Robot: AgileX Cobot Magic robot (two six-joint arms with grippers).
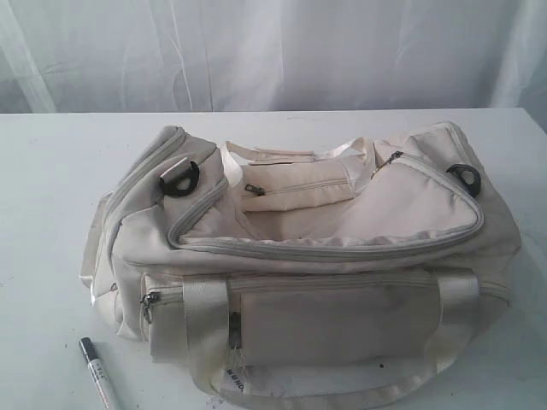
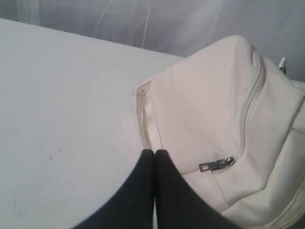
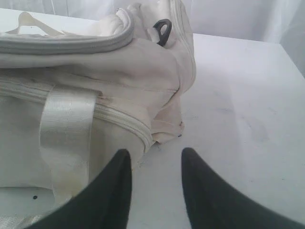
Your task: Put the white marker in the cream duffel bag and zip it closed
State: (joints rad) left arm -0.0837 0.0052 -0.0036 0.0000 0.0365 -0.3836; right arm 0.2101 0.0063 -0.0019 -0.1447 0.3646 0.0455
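White worktop [image 1: 51, 171] carries everything. Across its middle lies the cream duffel bag [image 1: 325, 256], lengthwise in the exterior view, with grey zip tracks [image 1: 342, 250] curving round its sagging top panel. Whether the main zip is open I cannot tell. Neither arm shows in the exterior view. The left gripper [image 2: 154, 155] hangs high by one end of the bag, roughly level, jaws clenched together on nothing. The right gripper [image 3: 156, 151] hovers at the opposite end, jaws parted and empty. The white marker [image 1: 98, 374] lies on the worktop near the bag's front left corner, dark cap pointing away, long axis slanting front to back. That is the left arm's side, so that arm is probably nearer.
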